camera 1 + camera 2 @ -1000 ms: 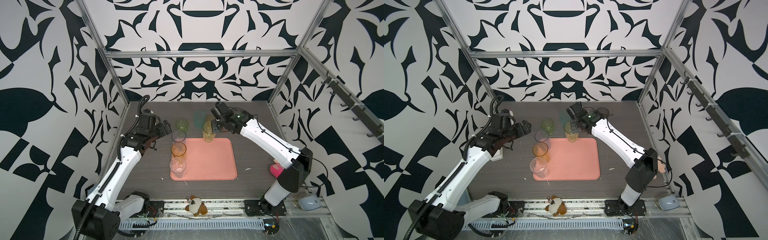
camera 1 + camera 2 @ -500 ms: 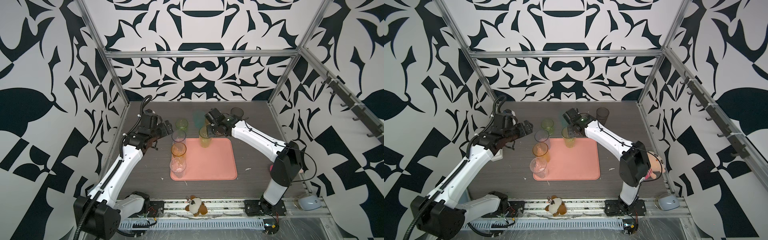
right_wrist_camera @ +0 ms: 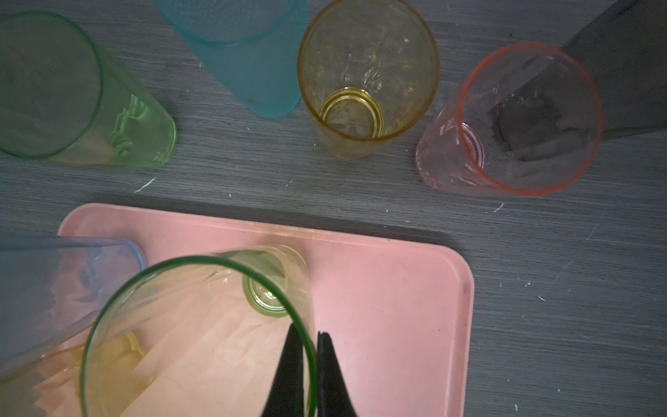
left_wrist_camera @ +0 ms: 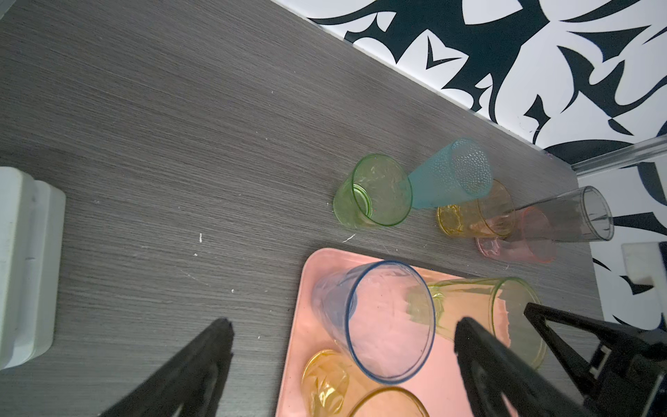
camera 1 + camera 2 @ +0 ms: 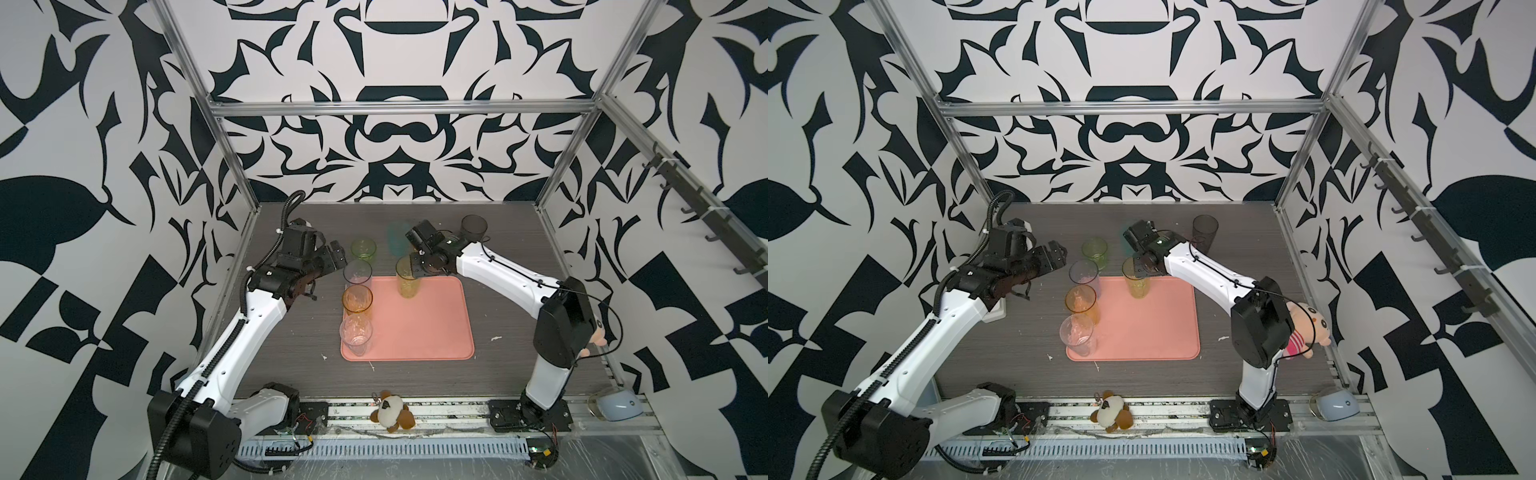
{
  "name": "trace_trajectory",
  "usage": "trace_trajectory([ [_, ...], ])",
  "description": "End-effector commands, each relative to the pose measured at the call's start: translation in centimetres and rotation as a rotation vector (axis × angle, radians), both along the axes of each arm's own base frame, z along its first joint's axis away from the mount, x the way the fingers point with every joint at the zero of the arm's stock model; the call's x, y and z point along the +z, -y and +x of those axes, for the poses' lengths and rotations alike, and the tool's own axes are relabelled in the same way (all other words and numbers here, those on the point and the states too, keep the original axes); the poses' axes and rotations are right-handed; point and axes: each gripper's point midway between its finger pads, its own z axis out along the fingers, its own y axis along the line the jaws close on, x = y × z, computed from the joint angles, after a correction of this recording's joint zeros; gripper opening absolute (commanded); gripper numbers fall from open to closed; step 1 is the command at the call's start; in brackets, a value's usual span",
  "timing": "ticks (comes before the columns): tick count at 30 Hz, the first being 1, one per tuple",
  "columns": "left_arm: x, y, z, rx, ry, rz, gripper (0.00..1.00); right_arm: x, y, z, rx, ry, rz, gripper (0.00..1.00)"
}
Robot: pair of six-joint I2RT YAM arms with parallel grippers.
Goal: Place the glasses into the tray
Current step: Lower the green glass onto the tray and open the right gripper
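The dark grey wood-grain tabletop (image 5: 498,332) stood between black-and-white patterned walls (image 5: 395,62). On it lay the salmon-pink tray (image 5: 432,328). Along the tray's left edge three glasses were upright in a row: a blue-tinted tumbler (image 5: 357,274), an orange tumbler (image 5: 357,300) and a clear tumbler (image 5: 355,334).

The right gripper (image 3: 308,334) was pinched tight on the rim of a tall yellow-green tumbler (image 3: 202,325), one finger inside and one outside. This glass was at the far edge of the tray, with its base low over the pink surface (I could not tell if it touched).

The left gripper (image 4: 344,321) was spread wide and held nothing, near the blue-tinted tumbler.

Five glasses stood on the table behind the tray: a short green tumbler (image 4: 371,193), a teal tumbler (image 4: 447,177), a short yellow tumbler (image 3: 364,79), a pink tumbler (image 3: 512,122) and a smoky grey tumbler (image 5: 473,226).

In my judgement the task was a little less than half done: three were placed, the fourth was to be released, and five were left.
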Motion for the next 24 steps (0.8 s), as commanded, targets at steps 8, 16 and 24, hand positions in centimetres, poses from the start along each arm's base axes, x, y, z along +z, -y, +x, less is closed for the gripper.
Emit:
trace_trajectory([
  [8,-0.5,0.3,0.1,0.004,-0.008,-0.008,0.99,0.3,-0.7,0.5,-0.008,0.024,0.031,0.05],
  [16,-0.5,0.3,0.1,0.003,-0.011,-0.008,1.00,0.8,-0.6,0.3,-0.010,0.027,0.034,0.25],
  [24,0.0,0.4,0.2,0.003,-0.004,-0.011,0.99,2.7,-0.5,0.3,-0.011,0.056,0.052,0.34],
])
